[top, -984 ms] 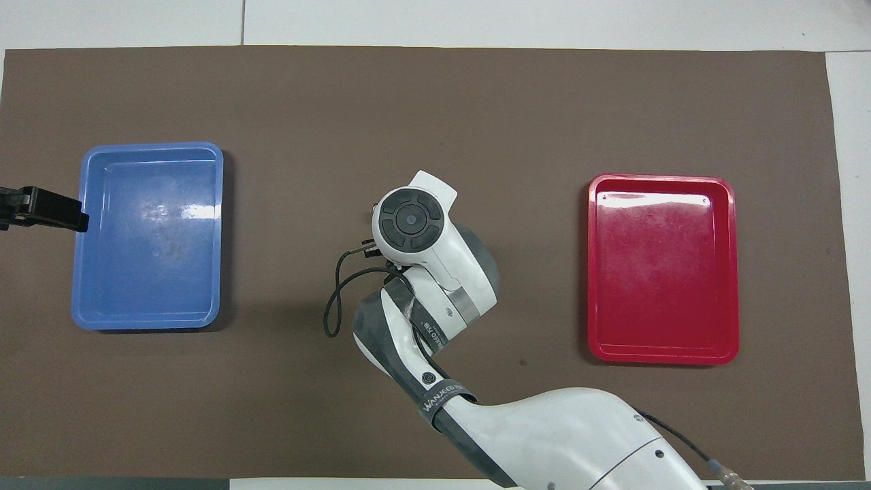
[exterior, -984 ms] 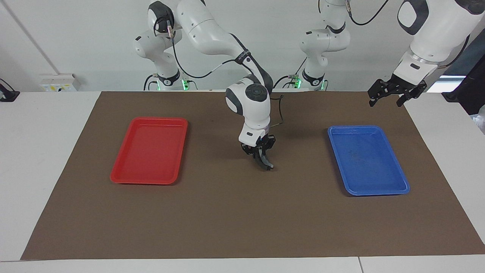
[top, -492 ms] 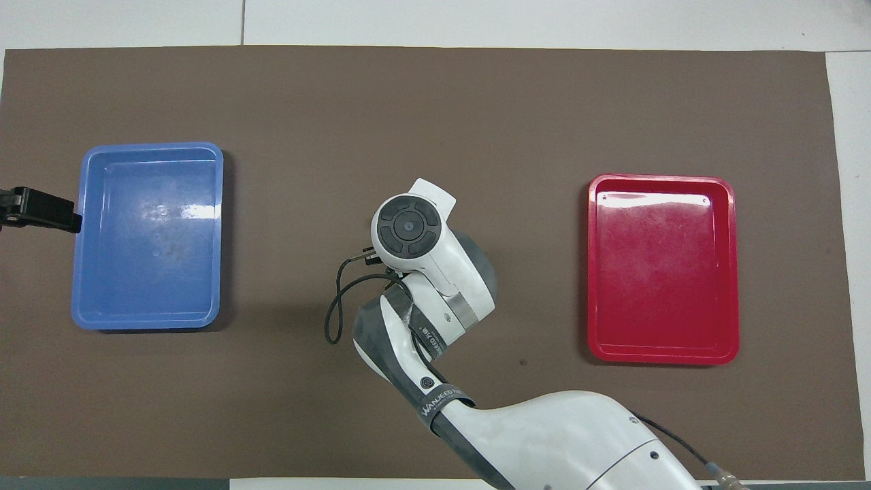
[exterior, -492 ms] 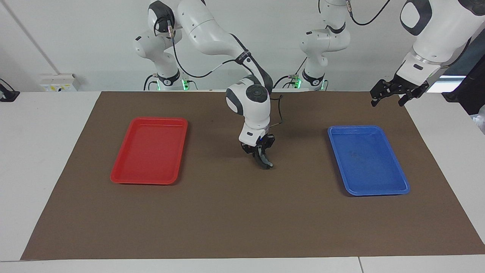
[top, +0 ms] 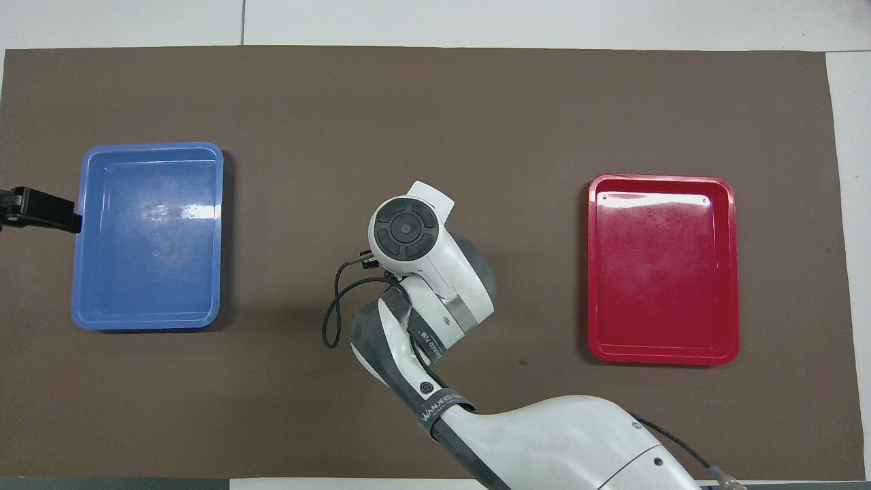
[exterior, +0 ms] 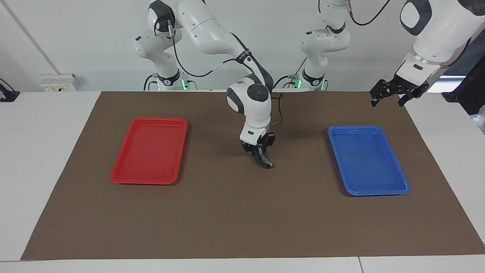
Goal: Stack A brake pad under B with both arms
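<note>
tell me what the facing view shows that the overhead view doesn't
Only the facing view shows the right gripper low over the middle of the brown mat, with a dark curved brake piece hanging from its tip; the left gripper hangs whole, open, over the mat's corner near the robots. Only the overhead view shows the top of the right arm's wrist, which hides that gripper and the piece, and just a black tip of the left gripper at the picture's edge. Both show the red tray and the blue tray.
</note>
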Action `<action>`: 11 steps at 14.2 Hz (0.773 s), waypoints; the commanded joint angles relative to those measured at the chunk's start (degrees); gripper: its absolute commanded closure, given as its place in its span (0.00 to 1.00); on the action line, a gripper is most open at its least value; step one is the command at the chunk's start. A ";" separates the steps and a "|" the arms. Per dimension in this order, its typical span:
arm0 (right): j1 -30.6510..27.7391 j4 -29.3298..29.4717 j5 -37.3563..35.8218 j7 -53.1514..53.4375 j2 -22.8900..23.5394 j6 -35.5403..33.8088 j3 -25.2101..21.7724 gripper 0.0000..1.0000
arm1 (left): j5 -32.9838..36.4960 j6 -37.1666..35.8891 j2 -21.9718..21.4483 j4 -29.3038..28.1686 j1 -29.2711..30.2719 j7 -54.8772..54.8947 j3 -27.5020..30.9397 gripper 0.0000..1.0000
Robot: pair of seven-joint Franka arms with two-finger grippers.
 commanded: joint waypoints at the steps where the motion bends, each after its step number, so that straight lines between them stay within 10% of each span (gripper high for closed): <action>1: -3.45 0.17 -1.03 0.28 -5.63 -4.40 -1.59 0.00 | -0.48 -0.71 -0.58 -0.42 0.77 0.36 -0.46 0.00; 11: -35.80 -0.97 -2.88 -20.98 -27.96 -35.69 -2.22 0.00 | -0.48 -0.71 -0.58 -0.42 0.77 0.36 -0.46 0.00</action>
